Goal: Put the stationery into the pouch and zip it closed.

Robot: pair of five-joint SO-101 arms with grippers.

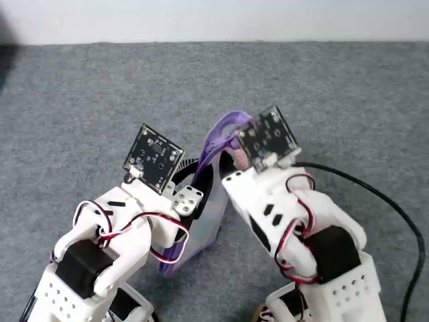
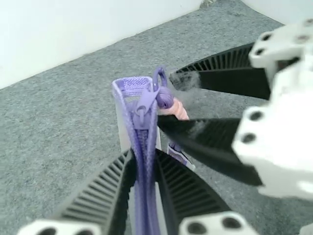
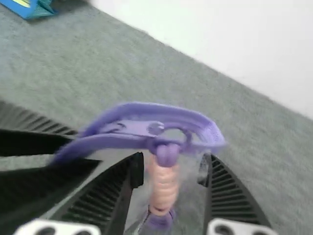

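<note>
One purple pouch (image 1: 209, 213) is held up well above the table, between the two arms, its zip edge up. Zip slider (image 2: 146, 104) sits at the pouch's far end, and the teeth look closed from there back to the left gripper (image 2: 145, 161), which is clamped on the zip edge. A pink charm (image 3: 163, 182) hangs off the slider. Right gripper (image 3: 168, 165) has its fingers apart, either side of the charm. Grey felt-like table (image 1: 80, 87).

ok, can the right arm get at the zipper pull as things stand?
Likely yes: the right gripper sits open around the zipper pull, nothing between, and the left gripper pinches the pouch.
</note>
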